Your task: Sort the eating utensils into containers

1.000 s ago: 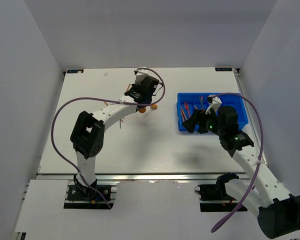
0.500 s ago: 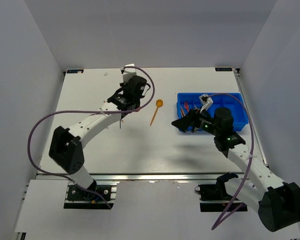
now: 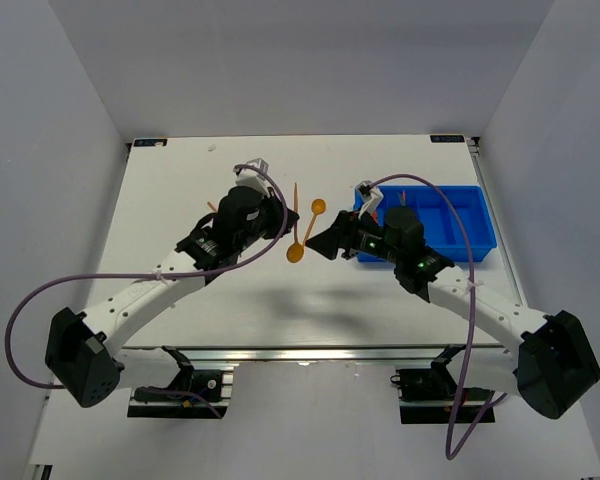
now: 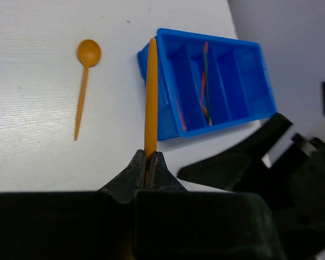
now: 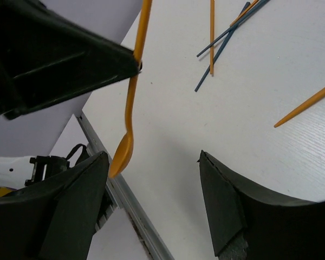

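Observation:
My left gripper (image 4: pixel 150 154) is shut on the handle of an orange spoon (image 4: pixel 150 97) and holds it above the table; its bowl (image 3: pixel 295 252) hangs toward the near side. My right gripper (image 5: pixel 153 157) is open and empty, just right of that spoon (image 5: pixel 131 103), with the bowl beside its left finger. In the top view the right gripper (image 3: pixel 322 243) faces the left gripper (image 3: pixel 278 217). A second orange spoon (image 3: pixel 313 219) lies on the table between the grippers and the blue tray (image 3: pixel 480 240). The tray (image 4: pixel 260 81) holds a few red and orange utensils.
Dark blue sticks (image 5: pixel 227 38) and orange sticks (image 5: pixel 212 32) lie loose on the table behind the left gripper. The second orange spoon's handle lies apart to the right. The table's near metal rail (image 5: pixel 135 216) shows below the right gripper.
The left gripper has swung nearer and to the right and now holds an orange spoon. The right gripper has moved left from over the tray to just beside that spoon.

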Robot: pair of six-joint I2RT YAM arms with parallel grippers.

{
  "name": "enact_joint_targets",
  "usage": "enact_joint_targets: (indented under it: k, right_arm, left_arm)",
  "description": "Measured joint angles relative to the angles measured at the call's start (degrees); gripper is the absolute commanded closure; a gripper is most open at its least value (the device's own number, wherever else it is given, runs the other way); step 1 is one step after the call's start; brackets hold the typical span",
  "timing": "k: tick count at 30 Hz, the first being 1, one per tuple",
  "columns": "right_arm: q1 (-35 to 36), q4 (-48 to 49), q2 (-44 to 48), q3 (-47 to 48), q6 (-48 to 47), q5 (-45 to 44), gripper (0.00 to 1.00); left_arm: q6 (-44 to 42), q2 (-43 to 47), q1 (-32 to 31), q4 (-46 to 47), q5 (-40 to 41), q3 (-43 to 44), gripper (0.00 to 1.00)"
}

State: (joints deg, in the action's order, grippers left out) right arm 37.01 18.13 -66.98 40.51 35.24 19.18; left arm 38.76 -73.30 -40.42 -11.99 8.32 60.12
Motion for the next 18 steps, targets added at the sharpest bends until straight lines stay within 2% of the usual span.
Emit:
enact_joint_targets:
  k: [8,11,14,15,16,17,18]
  right_arm:
    - [4.04,0.79,-5.95,5.92,0.70,-2.69,0.37]
    - [5.44,1.25,-7.80,7.41,0.55,-2.99,0.47]
    - [6.25,1.49,-9.77,8.26,0.15,-3.04,0.90]
    - [6.38,1.53,-10.40,8.52,0.15,-3.13,1.00]
    - [6.40,1.40,-10.88,8.61,0.15,-3.63,1.00]
    - [6.40,1.33,-11.19,8.85,0.13,-3.65,1.00]
    - [6.40,1.07,-11.30,9.11,-0.04,-4.22,1.00]
  left_arm:
    - [3.56,4.70,-1.01,4.81,-4.98,-4.61,1.00]
    - [4.31,4.70,-1.31,5.81,-5.42,-5.62,1.00]
    - [4.87,4.70,-1.33,6.82,-5.68,-6.25,1.00]
    - [4.98,4.70,-1.36,6.97,-5.79,-6.32,1.00]
    - [4.96,4.79,-1.33,6.88,-5.68,-6.34,0.97]
    - [5.03,4.81,-1.27,6.93,-5.38,-6.40,0.82]
    - [4.94,4.79,-1.29,6.93,-4.98,-6.40,0.28]
